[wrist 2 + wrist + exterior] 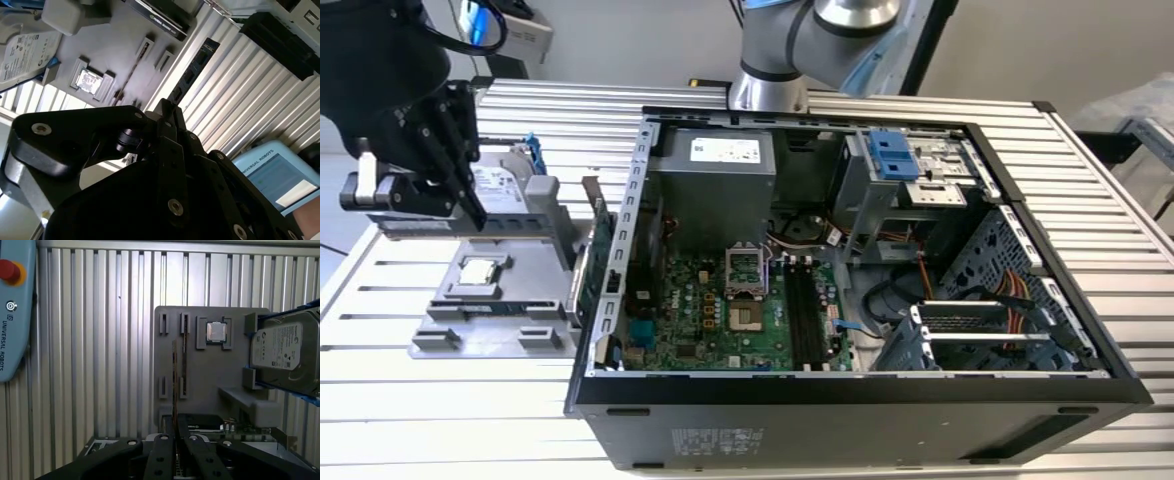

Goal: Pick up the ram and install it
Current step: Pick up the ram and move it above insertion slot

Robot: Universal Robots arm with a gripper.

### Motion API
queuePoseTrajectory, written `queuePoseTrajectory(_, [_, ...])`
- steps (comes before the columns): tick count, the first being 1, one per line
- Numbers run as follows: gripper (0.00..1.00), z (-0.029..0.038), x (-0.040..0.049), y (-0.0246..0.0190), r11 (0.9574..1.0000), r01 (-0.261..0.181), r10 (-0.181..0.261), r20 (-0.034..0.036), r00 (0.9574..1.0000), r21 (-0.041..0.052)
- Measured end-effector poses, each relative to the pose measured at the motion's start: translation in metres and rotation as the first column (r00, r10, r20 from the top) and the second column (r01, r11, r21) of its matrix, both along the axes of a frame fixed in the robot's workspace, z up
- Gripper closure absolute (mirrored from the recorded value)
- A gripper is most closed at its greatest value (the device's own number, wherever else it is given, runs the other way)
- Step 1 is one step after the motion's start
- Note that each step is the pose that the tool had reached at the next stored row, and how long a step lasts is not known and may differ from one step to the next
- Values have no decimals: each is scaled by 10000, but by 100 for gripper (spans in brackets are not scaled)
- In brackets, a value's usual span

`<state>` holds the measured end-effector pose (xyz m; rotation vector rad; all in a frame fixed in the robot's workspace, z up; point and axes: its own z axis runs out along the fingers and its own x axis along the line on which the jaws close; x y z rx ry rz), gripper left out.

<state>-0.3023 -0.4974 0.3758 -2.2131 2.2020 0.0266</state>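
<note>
Surface: ribbed aluminium table [1121,200] carrying an open computer case [854,420] and a grey fixture tray [494,335].
Case: lies on its side in the middle of the exterior view, with the green motherboard [707,320] on its floor and the grey power supply [714,175] at 12 o'clock from the board.
Slots: long black slots [803,320] sit at 3 o'clock on the motherboard, running toward 12 and 6.
Tray: at 9 o'clock from the case in the exterior view, just beside its wall.
Tray contents: a square processor chip [216,332] in its pocket, a hard drive [282,352] tilted in a corner holder, and an expansion card [200,422] standing on edge.
Gripper [176,439]: black linkage fingers clenched on the ram, held above the tray at 10 o'clock from the case in the exterior view.
Ram [174,380]: pinched between the fingers, seen edge-on as a thin line in the first wrist view, and as a wider strip with dark chips in the second. In the exterior view it is a bluish strip under the fingers. It is clear of the tray's narrow holders and well apart from the motherboard slots.
Arm: its base [774,60] stands at 12 o'clock behind the case.
Pendant: a light-blue teach pendant [12,315] with a red button lies on the table, away from the tray.
</note>
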Motion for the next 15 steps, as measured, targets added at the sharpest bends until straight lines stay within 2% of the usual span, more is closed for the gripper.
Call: queuePoseTrajectory(15, [100, 0, 190, 0, 10000, -1, 1, -1, 10000, -1])
